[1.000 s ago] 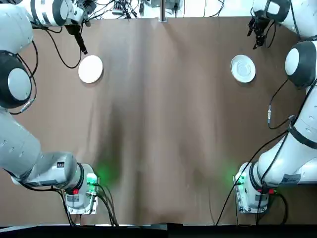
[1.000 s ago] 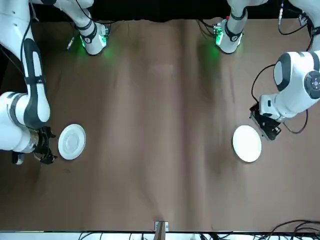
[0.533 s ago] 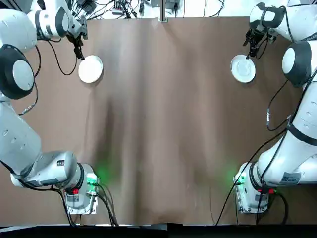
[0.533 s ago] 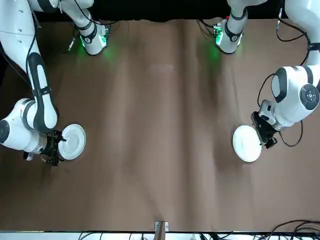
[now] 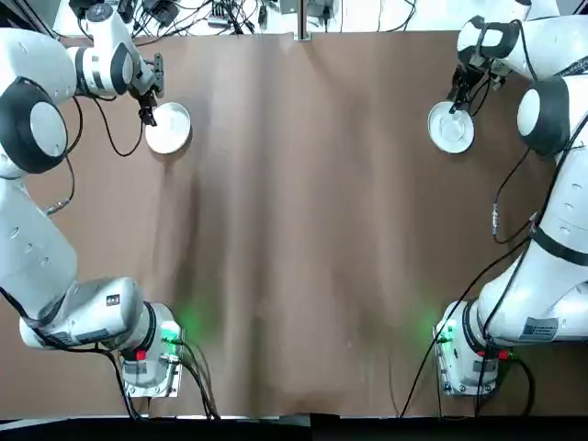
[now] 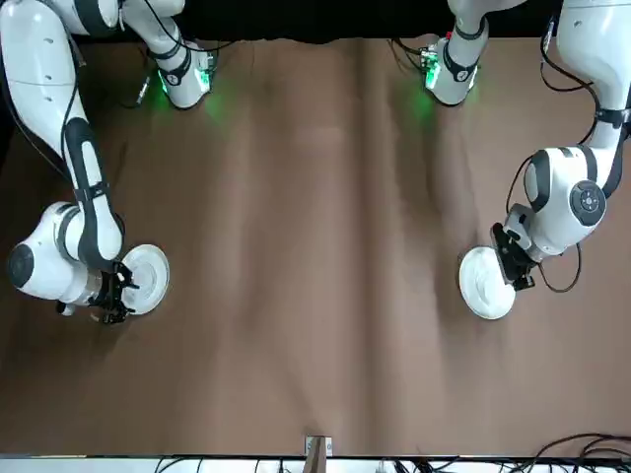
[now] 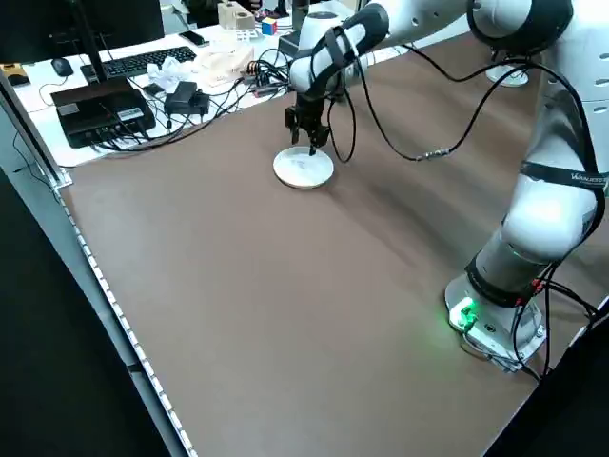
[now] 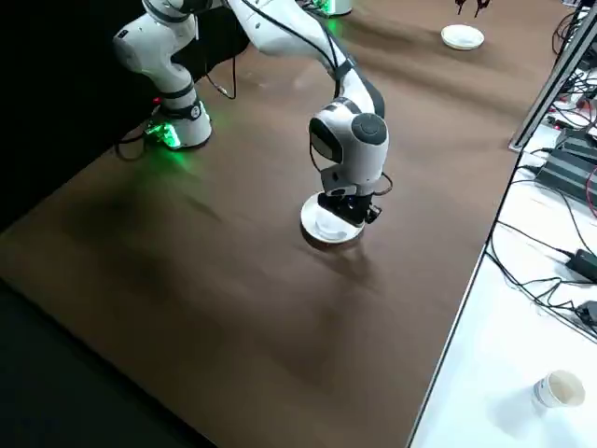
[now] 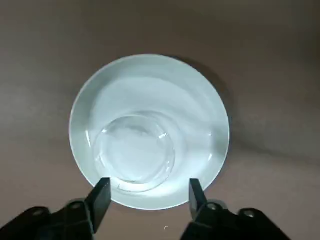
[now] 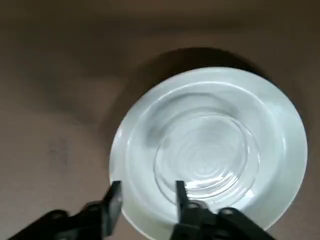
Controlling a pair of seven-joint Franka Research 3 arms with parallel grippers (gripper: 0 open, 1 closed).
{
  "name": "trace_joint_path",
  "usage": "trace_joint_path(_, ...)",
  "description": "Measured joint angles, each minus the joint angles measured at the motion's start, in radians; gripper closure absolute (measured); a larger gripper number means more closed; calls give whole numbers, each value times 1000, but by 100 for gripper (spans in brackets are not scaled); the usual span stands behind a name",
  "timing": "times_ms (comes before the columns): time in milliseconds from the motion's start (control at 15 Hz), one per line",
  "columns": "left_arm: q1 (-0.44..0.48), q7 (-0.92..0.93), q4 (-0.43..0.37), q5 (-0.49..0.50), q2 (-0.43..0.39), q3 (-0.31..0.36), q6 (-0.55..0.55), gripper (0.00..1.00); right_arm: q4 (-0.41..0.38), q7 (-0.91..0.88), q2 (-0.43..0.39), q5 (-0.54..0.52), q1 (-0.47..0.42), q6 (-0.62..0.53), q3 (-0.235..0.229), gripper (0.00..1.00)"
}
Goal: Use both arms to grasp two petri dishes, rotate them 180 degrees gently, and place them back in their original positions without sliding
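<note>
Two wrist views alone show each parted gripper point(image 9: 147, 189) point(image 10: 146, 192) straddling its dish point(image 9: 150, 130) point(image 10: 210, 150) rim.

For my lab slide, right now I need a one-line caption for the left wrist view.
Open left gripper poised over a clear petri dish resting on a white saucer.

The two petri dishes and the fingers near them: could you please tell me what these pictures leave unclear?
- Left gripper: fingers open near the left dish's rim; contact cannot be judged in the left wrist view.
- Right gripper: fingers open over the right dish; their height above it is unreadable.
- Front view: the arms' wrists cover both grippers' fingertips.
- Right side view: the far dish is too small for detail.
</note>
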Motion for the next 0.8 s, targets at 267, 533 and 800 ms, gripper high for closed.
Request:
trace_joint_path(267, 20, 48, -14, 0, 42, 0, 48, 40, -1, 2, 14, 0, 0, -1, 0, 54)
trace_joint_path(533, 33, 56, -38, 0, 81, 0, 118, 47, -18, 2, 14, 0, 0, -1, -1, 56)
trace_joint_path(800, 33, 56, -40, 0, 95, -1, 125, 47, -25, 2, 19, 0, 0, -1, -1, 57)
